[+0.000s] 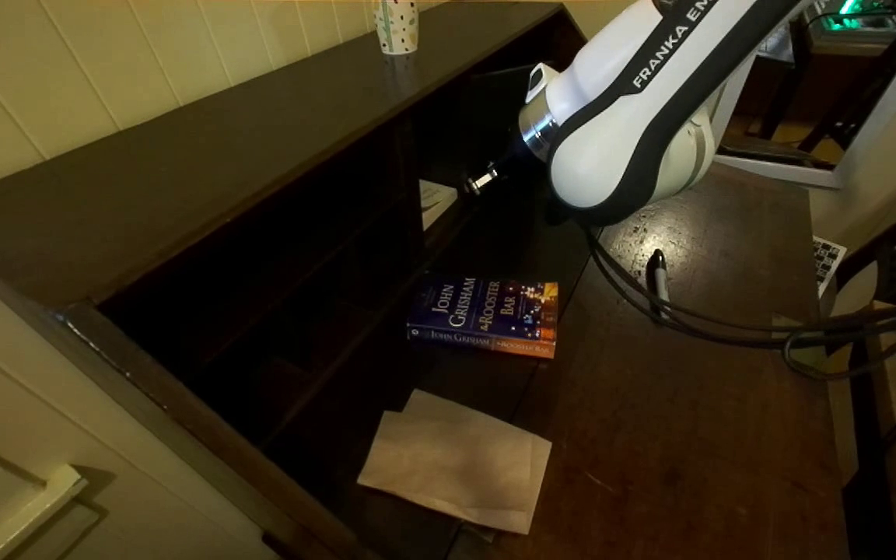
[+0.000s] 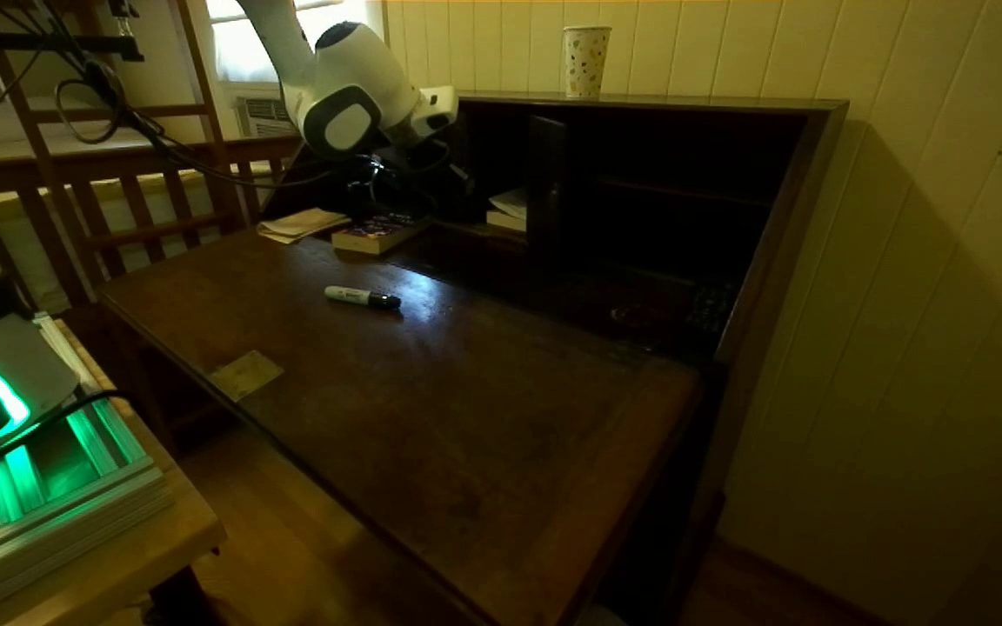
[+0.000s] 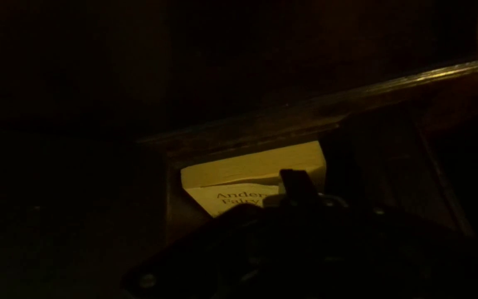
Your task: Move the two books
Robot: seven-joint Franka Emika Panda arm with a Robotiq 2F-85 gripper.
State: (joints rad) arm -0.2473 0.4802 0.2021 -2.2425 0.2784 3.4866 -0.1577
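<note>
A dark blue book [image 1: 487,311] with orange marks lies flat on the desk, and its page edges face an exterior view [image 2: 362,243]. The pale book [image 3: 249,164] sits in a dark compartment of the desk, its cover edge slightly lifted from the pages in the wrist view. Both exterior views show part of this pale book [image 1: 435,202] [image 2: 507,219]. My gripper [image 1: 482,182] is shut, close to the compartment's opening. In the wrist view the dark fingertips [image 3: 293,176] overlap the right part of the pale book; whether they touch it I cannot tell.
A folded brownish paper [image 1: 456,459] lies near the blue book. A marker [image 2: 362,297] rests on the desktop [image 2: 431,417]. A patterned cup [image 2: 585,61] stands on the top shelf. A divider [image 2: 544,191] borders the compartment. Cables [image 1: 697,330] hang over the desk.
</note>
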